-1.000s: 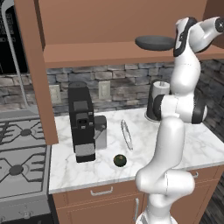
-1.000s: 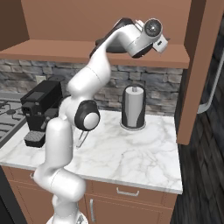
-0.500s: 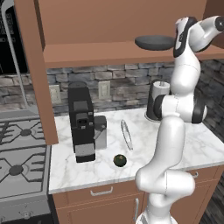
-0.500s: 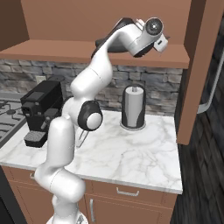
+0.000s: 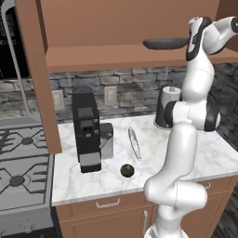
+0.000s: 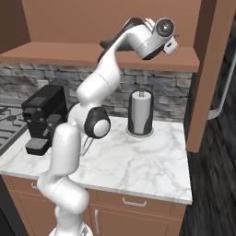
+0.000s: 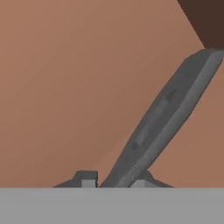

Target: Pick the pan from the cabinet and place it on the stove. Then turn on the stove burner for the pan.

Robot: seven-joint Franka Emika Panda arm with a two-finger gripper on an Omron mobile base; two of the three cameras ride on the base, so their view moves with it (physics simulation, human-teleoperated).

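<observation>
Dark grey pan (image 5: 163,43) up on the shelf inside the brown cabinet (image 5: 116,28), handle pointing out. Gripper (image 7: 114,181) pinching that handle, one finger each side, likely to lift it. Stove (image 5: 21,181) far left.

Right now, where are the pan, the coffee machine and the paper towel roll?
pan (image 5: 162,43), left base view, dark rim on the shelf.
coffee machine (image 5: 86,130), left base view, black front.
paper towel roll (image 6: 140,112), right base view, side of the roll.
</observation>
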